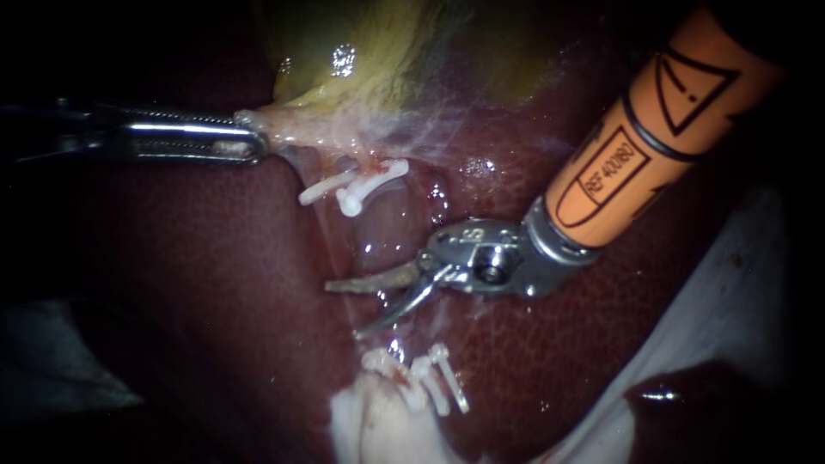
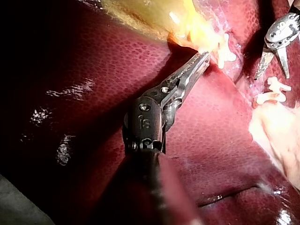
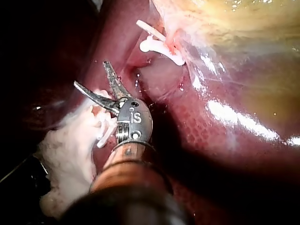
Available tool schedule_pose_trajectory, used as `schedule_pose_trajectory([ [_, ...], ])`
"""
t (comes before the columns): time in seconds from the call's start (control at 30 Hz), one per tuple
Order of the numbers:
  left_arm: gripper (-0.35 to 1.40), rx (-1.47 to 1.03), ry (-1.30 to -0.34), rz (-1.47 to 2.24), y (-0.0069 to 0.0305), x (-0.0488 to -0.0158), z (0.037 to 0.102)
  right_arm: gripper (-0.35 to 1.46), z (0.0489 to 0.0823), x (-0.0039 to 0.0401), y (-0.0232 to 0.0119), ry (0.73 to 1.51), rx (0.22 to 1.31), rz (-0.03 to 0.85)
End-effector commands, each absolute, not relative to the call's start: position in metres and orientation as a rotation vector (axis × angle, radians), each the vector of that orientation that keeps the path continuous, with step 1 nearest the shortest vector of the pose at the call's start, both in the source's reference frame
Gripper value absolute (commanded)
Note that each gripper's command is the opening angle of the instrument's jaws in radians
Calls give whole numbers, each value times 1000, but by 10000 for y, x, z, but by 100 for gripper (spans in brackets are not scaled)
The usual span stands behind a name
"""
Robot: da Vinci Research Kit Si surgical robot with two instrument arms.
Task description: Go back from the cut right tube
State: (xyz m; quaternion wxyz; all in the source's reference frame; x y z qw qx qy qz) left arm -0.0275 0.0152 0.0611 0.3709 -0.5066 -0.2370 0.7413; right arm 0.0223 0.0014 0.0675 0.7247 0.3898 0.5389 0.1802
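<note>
Blades of right instrument (image 1: 344, 309) gape empty beside the clips (image 1: 357, 185) — cut tube (image 1: 387, 228) looks soft, slick, graspable only there — left instrument (image 1: 249, 142) pinches gallbladder (image 1: 361, 51).

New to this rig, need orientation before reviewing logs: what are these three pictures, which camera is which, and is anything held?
A surgical robot works on a pig's liver and gallbladder on a bench. The endoscope view sits close over the tissue; each wrist view comes from a camera on that instrument's arm. The left instrument has its end effector, two jaws, shut on the gallbladder's pale edge. The right instrument ends in two blades, open and holding nothing. Some white clips sit just under the gallbladder; a second clip group lies beyond the blades.
</note>
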Motion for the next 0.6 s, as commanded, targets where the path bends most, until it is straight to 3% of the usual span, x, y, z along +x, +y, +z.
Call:
schedule_pose_trajectory([
  [0.03,-35,-1300,-608,1901,153,-275,611,143,672,212,12,1202,764,425],
  [0.1,-35,-1300,-608,1901,153,-275,611,143,668,192,10,1208,647,453],
  [0.3,-35,-1300,-608,1901,153,-275,612,143,657,139,12,1196,433,386],
  [0.6,-35,-1300,-608,1901,153,-275,612,145,623,102,33,996,308,288],
])
